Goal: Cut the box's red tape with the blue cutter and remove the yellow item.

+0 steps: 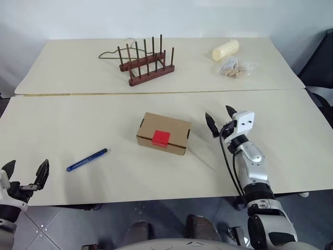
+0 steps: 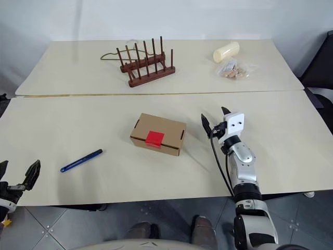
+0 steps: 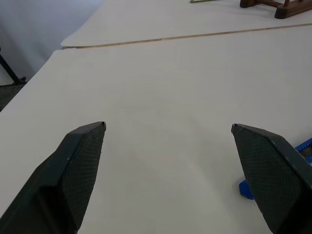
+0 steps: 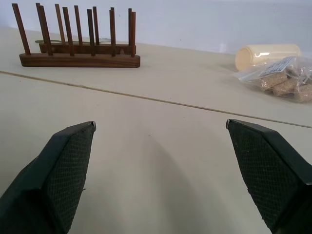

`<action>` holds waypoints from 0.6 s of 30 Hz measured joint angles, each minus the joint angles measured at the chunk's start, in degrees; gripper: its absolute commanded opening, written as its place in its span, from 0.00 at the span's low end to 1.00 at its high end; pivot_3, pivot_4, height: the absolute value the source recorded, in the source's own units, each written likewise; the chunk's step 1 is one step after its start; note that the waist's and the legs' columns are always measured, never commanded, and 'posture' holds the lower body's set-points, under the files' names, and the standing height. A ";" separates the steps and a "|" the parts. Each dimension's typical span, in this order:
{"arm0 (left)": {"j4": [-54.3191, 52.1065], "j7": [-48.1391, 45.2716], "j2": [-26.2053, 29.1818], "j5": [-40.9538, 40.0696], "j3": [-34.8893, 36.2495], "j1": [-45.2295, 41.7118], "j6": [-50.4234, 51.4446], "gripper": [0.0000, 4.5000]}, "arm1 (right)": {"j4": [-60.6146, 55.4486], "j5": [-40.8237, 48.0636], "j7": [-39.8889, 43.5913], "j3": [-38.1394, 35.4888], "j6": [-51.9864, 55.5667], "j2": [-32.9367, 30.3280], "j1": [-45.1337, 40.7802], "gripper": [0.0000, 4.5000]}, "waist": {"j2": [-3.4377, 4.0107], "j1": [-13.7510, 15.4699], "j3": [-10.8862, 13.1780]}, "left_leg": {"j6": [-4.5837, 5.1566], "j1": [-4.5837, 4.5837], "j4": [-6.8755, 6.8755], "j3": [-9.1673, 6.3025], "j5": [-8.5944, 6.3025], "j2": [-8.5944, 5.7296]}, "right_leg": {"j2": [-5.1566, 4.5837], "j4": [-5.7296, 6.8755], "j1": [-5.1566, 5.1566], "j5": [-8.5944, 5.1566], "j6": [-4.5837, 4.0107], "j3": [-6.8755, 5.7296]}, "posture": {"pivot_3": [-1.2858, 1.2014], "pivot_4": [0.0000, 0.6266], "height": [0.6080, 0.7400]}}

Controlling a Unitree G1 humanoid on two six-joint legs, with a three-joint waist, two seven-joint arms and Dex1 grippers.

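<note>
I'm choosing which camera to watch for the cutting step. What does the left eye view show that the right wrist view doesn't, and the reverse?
Left eye view alone: the box with the red tape on its front, the blue cutter lying to the box's left, and the open left tool at the table's near edge.

Right wrist view alone: nothing extra, just a closer look at the bagged pieces.

Both: the open right tool, the wooden rack, the cream cylinder, the bag and the table.

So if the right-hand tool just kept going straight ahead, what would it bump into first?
Probably nothing nearby: the open right tool faces bare cream table; far beyond lies a clear bag of brown cork pieces, though depth is unclear.
</note>
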 measured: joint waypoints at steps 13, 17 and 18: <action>-0.20 -2.51 0.07 -4.64 0.37 -2.41 0.45 0.97 | -3.53 1.40 1.30 -1.47 0.26 -4.92 2.02 1.00 | -0.01 0.08 -0.01 | 0.03 0.01 0.01 0.01 -0.02 0.00 | -0.01 0.00 0.00 0.00 0.00 0.02 | 0.52 0.24 1.00; -0.20 -2.55 0.05 -5.02 0.38 -2.34 0.45 0.89 | -4.40 2.13 1.48 -2.08 0.60 -5.02 2.54 0.92 | -0.01 -0.12 -0.01 | 0.01 0.03 0.01 0.09 -0.02 0.09 | 0.08 0.00 -0.02 0.00 0.00 0.04 | 0.52 0.24 1.00; -0.20 -2.54 -0.06 -5.37 0.50 -2.36 0.42 0.85 | -4.40 2.40 1.76 -2.08 0.80 -4.98 2.63 0.87 | -0.01 -0.11 -0.01 | 0.01 0.03 0.01 0.11 -0.02 0.10 | 0.08 0.00 -0.03 0.00 0.00 0.04 | 0.52 0.24 1.00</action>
